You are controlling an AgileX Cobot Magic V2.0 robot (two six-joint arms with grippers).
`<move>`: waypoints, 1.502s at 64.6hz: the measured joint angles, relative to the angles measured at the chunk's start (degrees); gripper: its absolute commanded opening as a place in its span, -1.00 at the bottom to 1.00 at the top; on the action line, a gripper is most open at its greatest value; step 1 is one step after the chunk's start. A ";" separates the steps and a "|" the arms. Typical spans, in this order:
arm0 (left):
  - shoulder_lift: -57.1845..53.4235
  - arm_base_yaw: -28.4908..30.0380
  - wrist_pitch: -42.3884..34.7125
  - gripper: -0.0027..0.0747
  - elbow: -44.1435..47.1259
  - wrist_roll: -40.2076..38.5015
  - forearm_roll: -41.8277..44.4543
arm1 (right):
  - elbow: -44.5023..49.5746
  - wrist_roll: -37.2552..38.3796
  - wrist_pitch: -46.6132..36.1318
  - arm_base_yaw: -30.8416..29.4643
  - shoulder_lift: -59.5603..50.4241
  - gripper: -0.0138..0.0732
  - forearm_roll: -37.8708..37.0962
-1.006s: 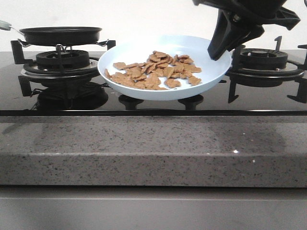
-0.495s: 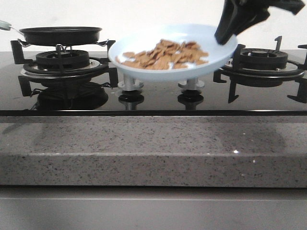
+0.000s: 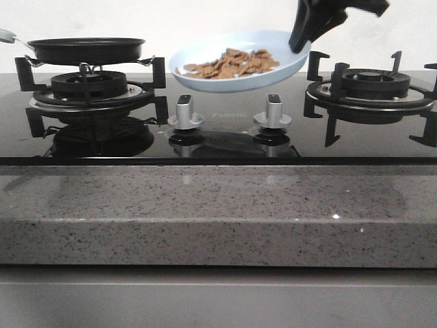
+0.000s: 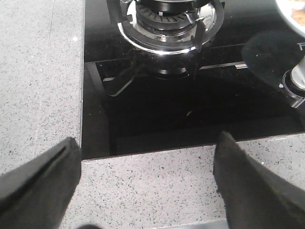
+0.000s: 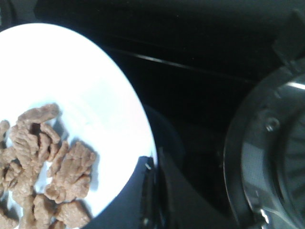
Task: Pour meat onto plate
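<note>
Glossy round plate [image 3: 240,63] of flat brown meat [image 3: 231,63] chips, rim pinched by right gripper [image 3: 300,42], left gripper [image 4: 143,183] spread

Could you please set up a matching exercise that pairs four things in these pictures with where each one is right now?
Things:
1. plate
2. meat
3. frying pan
4. left pincer

Places:
A. on the left burner
B. heaped on the pale plate
C. open over the speckled counter edge
D. in the air above the knobs, its rim gripped by the right pincer

Pairs: 1-D, 2-B, 3-A, 4-C
</note>
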 measured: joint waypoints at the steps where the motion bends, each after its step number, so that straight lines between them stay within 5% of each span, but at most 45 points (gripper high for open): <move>1: 0.00 0.00 0.00 0.52 0.00 0.00 0.00 | -0.96 0.00 0.43 0.00 0.63 -0.84 0.00; 15: 0.00 0.00 0.00 0.52 0.00 0.00 0.00 | -8.55 -0.10 3.63 0.00 9.06 -0.77 -0.14; 29: 0.00 0.00 0.00 0.52 0.00 0.00 0.00 | -11.82 0.01 5.56 0.00 12.52 0.01 -0.14; 35: 0.00 0.00 0.00 0.52 0.00 0.00 0.00 | -12.04 0.01 5.75 0.00 12.74 0.19 -0.14; 65: 0.00 0.00 0.03 0.52 0.00 0.00 0.00 | -7.90 -0.09 10.94 1.16 1.17 0.19 -1.44; 97: 0.00 0.00 0.13 0.52 0.00 0.00 0.00 | 32.34 -0.09 -1.66 1.96 -34.08 0.19 -5.07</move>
